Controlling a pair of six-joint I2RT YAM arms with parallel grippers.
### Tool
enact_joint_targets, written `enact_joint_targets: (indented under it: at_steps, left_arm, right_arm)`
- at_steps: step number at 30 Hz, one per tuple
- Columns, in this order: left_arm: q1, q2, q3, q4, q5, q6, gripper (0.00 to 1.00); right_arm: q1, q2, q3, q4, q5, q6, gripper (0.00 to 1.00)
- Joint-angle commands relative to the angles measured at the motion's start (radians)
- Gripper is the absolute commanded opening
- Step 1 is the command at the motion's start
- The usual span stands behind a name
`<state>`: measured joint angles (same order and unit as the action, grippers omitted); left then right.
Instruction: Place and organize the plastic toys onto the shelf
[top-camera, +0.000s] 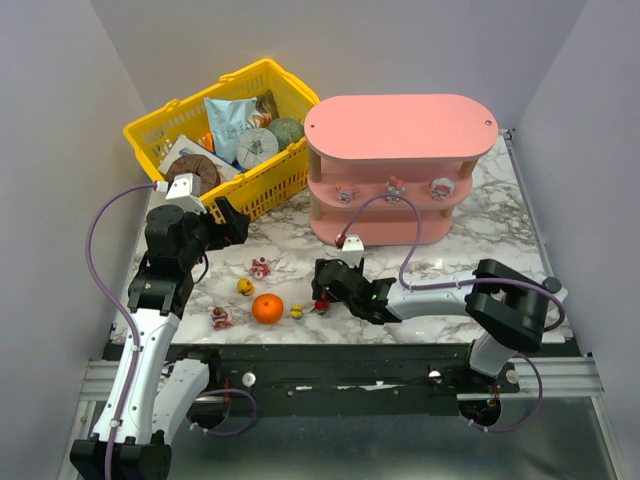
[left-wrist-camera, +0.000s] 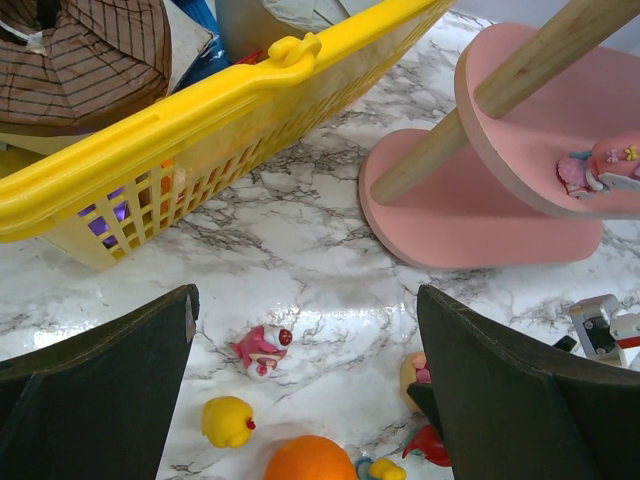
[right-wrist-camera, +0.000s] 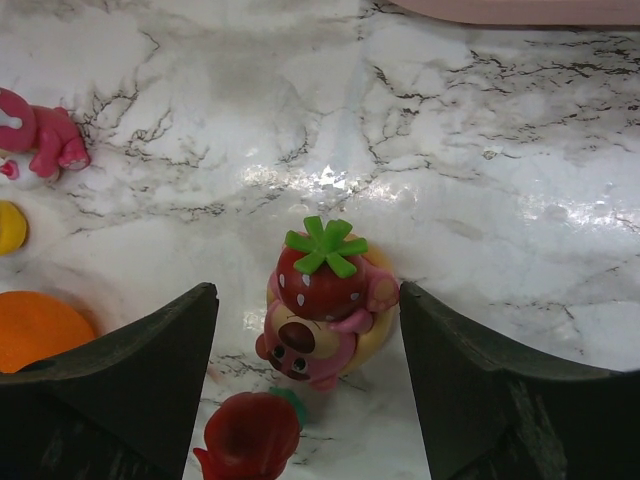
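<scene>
Right wrist view, item one: a strawberry-capped pink figurine (right-wrist-camera: 318, 310), sitting on the marble worktop (right-wrist-camera: 480, 150) between the spread jaws of the right gripper (right-wrist-camera: 305, 295), which gripped nothing. I judged it light, rigid and glossy, apt to skid or tip under a one-sided push, so I would pinch its rounded body low, beneath the leaf cap. Item two: a small red toy (right-wrist-camera: 245, 435) just beside it, near enough to be knocked. The orange ball (right-wrist-camera: 35, 330) sat off to the side. Top external view: three figurines (top-camera: 395, 185) stood on the middle tier of the pink shelf (top-camera: 400, 125). The left gripper (top-camera: 235, 222) hovered near the yellow basket (top-camera: 270, 180), jaws apart and empty.
</scene>
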<state>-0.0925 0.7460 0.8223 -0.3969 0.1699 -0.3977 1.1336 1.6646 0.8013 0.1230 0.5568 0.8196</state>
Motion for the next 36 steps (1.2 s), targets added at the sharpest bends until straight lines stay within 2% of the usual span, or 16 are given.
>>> enact_joint_targets:
  at_steps: [1,5,11,17,25,31,34,35,36]
  left_arm:
    - [0.007,-0.013,-0.009,0.018,0.017,-0.004,0.99]
    - [0.007,-0.014,-0.008,0.018,0.017,-0.004,0.99]
    - [0.007,-0.016,-0.009,0.016,0.016,-0.003,0.99]
    - [0.007,-0.014,-0.009,0.016,0.014,-0.003,0.99]
    - [0.008,-0.011,-0.009,0.015,0.017,-0.003,0.99]
    - [0.007,-0.011,-0.011,0.018,0.020,-0.004,0.99]
    - [0.007,-0.010,-0.011,0.018,0.023,-0.004,0.99]
    - [0.007,-0.011,-0.011,0.018,0.025,-0.004,0.99]
    - [0.007,-0.011,-0.009,0.018,0.025,-0.006,0.99]
  right_arm:
    - [0.009,0.032,0.033,-0.025,0.057,0.024,0.77]
    - [0.009,0.040,0.033,-0.065,0.075,0.039,0.61]
    - [0.009,0.015,0.004,-0.115,0.107,0.078,0.49]
    - [0.009,-0.071,-0.089,-0.184,0.169,0.134,0.44]
    - [0.006,-0.213,-0.206,-0.316,0.273,0.268,0.44]
    - [-0.003,-0.298,-0.295,-0.385,0.256,0.374,0.47]
    - [-0.005,-0.309,-0.303,-0.413,0.250,0.406,0.65]
    - [-0.005,-0.310,-0.298,-0.428,0.247,0.408,0.79]
    - [-0.005,-0.312,-0.292,-0.440,0.250,0.411,0.83]
